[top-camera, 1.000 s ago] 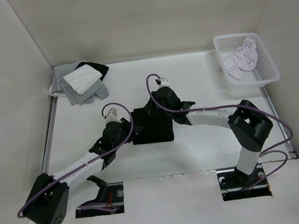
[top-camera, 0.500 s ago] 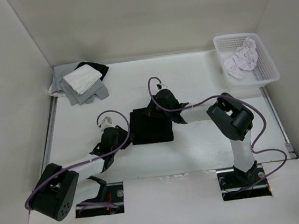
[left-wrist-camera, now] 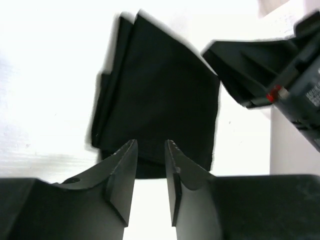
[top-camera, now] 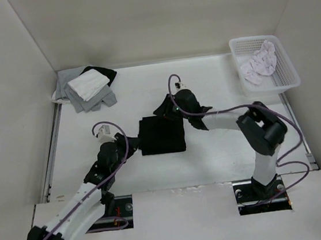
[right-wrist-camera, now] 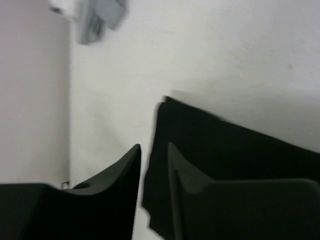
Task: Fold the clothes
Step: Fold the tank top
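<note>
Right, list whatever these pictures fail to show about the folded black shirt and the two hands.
- Top view: the right hand is black against the black T-shirt, so whether it touches the fabric cannot be told.
- Left wrist view: the left hand covers part of the shirt's near edge.
- Right wrist view: blurred, and the shirt runs off the right edge.
- Top view: the pile is too small to count its garments.

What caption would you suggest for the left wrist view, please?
Left claw, jaws apart and empty, poised before the folded black T-shirt on the table.
</note>
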Robot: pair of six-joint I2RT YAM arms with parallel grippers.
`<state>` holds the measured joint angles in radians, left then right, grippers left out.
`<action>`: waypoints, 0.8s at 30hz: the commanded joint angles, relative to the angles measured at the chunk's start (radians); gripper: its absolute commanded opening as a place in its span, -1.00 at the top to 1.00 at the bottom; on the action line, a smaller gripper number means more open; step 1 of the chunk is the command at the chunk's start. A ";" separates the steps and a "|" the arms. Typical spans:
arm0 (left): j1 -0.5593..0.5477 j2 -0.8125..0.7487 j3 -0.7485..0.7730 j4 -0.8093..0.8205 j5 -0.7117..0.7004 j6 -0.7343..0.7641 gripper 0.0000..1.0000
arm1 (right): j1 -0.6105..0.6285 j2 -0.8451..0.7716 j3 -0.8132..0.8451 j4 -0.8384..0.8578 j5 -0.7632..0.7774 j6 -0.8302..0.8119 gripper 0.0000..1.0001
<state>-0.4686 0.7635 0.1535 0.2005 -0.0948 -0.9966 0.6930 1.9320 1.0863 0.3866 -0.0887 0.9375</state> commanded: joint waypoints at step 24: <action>0.296 -0.015 0.284 -0.340 -0.072 0.236 -0.01 | -0.396 -0.903 -0.724 0.162 0.380 -0.134 -0.18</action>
<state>-0.1825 0.7361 0.3733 -0.1558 -0.1947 -0.7830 0.3016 1.0107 0.3611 0.4374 0.2432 0.7795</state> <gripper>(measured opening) 0.508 0.589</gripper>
